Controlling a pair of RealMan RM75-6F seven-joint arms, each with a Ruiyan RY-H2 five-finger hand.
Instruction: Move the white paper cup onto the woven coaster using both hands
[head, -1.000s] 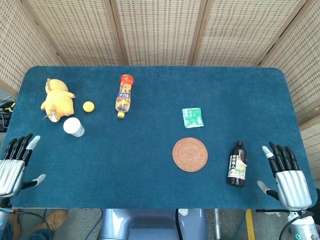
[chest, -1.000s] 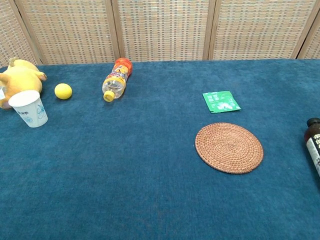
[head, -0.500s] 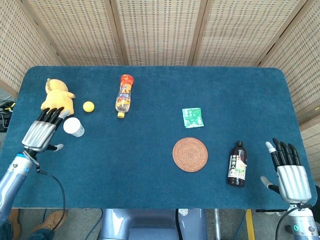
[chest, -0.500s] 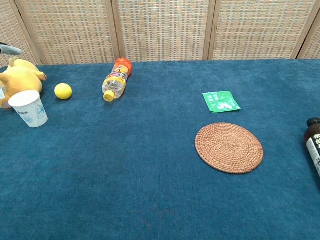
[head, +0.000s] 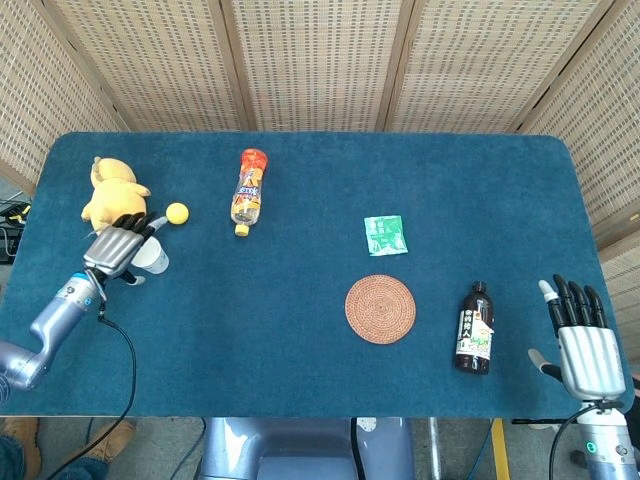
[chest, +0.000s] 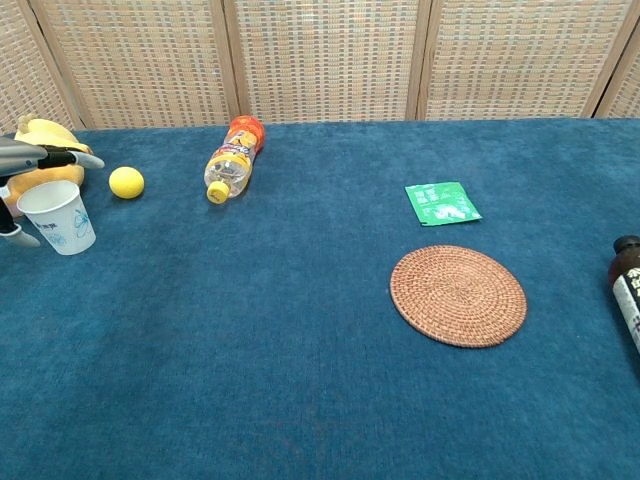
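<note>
Surface: blue cloth table with woven cane screens behind it.
Paper cup: white paper cup stands upright near the left edge of the table, well apart from the coaster.
Left hand: left hand is just beside the cup with fingers spread, reaching over its rim; in the chest view one fingertip is above the cup and the thumb is beside it. I cannot tell if it touches the cup.
Coaster: round woven coaster lies flat on the right half, with nothing on it.
Right hand: right hand is at the right front corner, fingers spread, holding nothing.
Near the cup: yellow plush toy just behind it, small yellow ball near it.
Between cup and coaster: plastic bottle lies on its side, further back.
Near the coaster: green packet behind it, dark bottle lying on its side to its right.
</note>
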